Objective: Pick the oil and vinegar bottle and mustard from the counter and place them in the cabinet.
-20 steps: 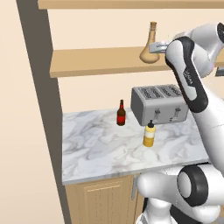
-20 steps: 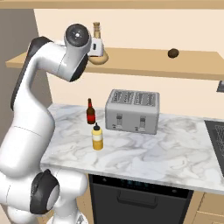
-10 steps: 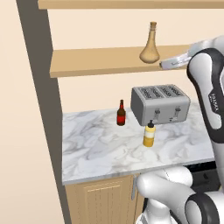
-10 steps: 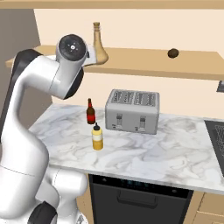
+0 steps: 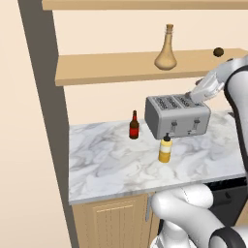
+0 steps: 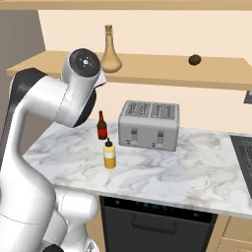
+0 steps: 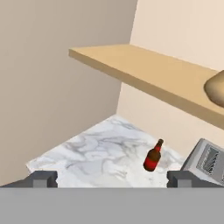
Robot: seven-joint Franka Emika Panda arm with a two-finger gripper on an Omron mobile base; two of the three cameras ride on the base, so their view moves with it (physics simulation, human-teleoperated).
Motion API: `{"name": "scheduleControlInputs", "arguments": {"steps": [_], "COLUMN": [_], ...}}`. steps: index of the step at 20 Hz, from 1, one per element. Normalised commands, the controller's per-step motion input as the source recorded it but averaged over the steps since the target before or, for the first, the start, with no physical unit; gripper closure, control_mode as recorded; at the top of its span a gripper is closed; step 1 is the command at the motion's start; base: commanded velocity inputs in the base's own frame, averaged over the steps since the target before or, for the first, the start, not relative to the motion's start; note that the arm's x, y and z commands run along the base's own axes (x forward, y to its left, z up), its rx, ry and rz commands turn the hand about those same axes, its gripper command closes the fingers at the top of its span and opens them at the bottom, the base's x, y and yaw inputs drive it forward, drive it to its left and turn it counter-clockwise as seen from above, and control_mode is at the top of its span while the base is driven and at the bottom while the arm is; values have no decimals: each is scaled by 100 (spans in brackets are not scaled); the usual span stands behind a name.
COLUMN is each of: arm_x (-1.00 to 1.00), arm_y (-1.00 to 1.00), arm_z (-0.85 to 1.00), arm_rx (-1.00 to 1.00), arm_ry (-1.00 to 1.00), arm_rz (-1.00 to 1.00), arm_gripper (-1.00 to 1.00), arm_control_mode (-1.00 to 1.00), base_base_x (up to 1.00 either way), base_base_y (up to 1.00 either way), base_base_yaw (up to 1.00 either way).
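Oil and vinegar bottle (image 5: 166, 50) upright on the cabinet (image 5: 121, 69) shelf — mustard (image 5: 165, 149) on the bench (image 5: 106, 160) — hand (image 7: 111, 178) wide, empty.

Dark red bottle (image 7: 152, 159) on counter (image 7: 96, 151)

The flask (image 5: 166, 50) is tan, the mustard (image 5: 165, 149) yellow, the small bottle (image 5: 134, 127) dark red, the desk (image 5: 111, 160) white with grey veins.

No readable text, labels or nos. on anything here.
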Motion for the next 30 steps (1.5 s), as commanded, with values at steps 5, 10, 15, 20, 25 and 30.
{"name": "scheduleControlInputs", "arguments": {"steps": [5,10,15,20,25,30], "arm_x": [-43,-22,-1,0,0,-4], "arm_y": [0,0,0,0,0,0], "arm_z": [-44,-43,-48,-38,-21,-10], "arm_rx": [-17,-18,-16,-9,-1,0], "arm_ry": [5,4,7,5,1,0], "arm_rz": [9,0,-1,-2,-8,-20], "arm_gripper": [-100,-100,-100,-100,-100,-100], "arm_control_mode": [-100,-100,-100,-100,-100,-100], "base_base_x": [0,0,0,0,0,0], "base_base_y": [0,0,0,0,0,0], "base_base_yaw": [0,0,0,0,0,0]}}
